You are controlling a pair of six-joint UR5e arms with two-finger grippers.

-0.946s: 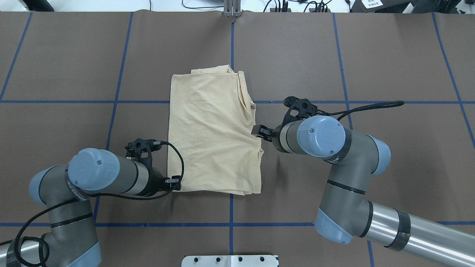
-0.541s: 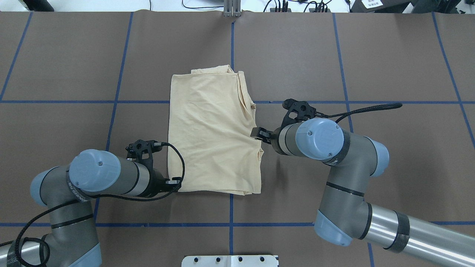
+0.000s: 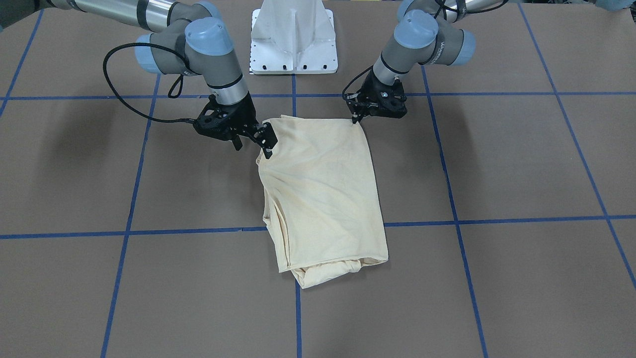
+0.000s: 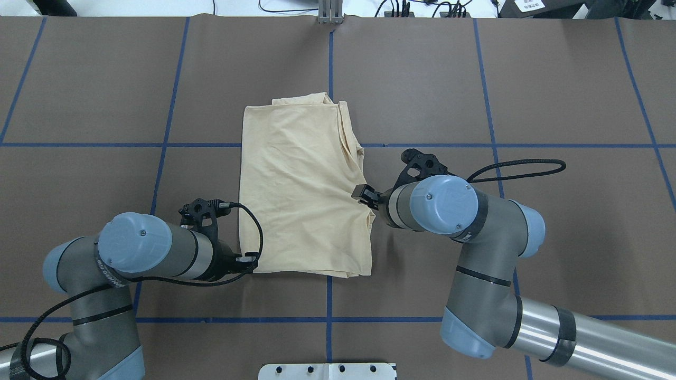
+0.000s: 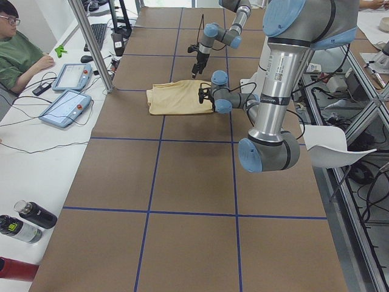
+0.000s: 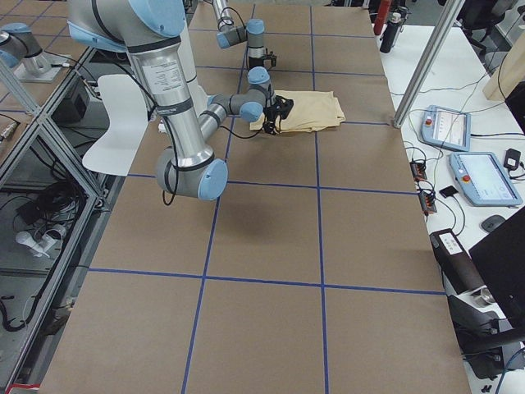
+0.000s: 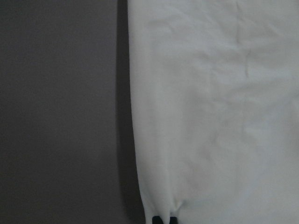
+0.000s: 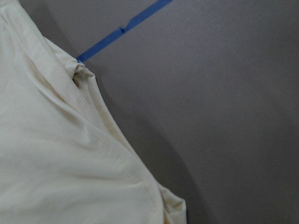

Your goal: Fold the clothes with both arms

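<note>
Lower left in the overhead view, the left hand (image 4: pixel 253 259) sits low and unmoved, pinched shut on the T-shirt's (image 4: pixel 301 195) near corner. Beyond it, the right arm (image 4: pixel 465 237) has moved only a little. The right hand (image 4: pixel 362 192) now touches the folded shirt's right edge at mid-table (image 4: pixel 554 79); it is wide open, not gripping.

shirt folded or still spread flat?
Folded: the pale cream-yellow T-shirt lies as a compact rectangle, layered edges bunched along one side.
</note>
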